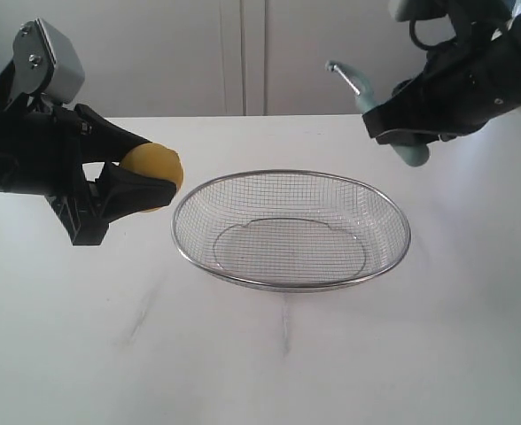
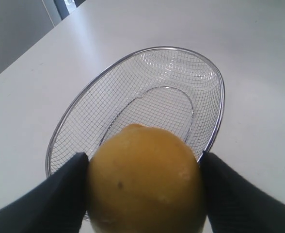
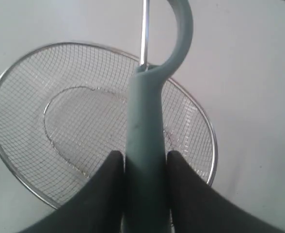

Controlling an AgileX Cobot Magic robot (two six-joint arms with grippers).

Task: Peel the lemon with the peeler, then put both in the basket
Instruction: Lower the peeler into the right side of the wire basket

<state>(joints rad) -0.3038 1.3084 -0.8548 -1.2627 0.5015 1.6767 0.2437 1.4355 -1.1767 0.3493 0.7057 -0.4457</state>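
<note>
Your left end effector [image 1: 151, 171] pinches the lemon [image 2: 145, 179] between its two fingers, holding it off the desk [image 1: 376, 354] just left of the basket [image 1: 291, 284]. Your right end effector [image 3: 145, 162] is clamped on the teal handle of the peeler [image 3: 143, 121], which is held in the air at the basket's far right, head pointing left. The basket sits on the desk between both arms.
</note>
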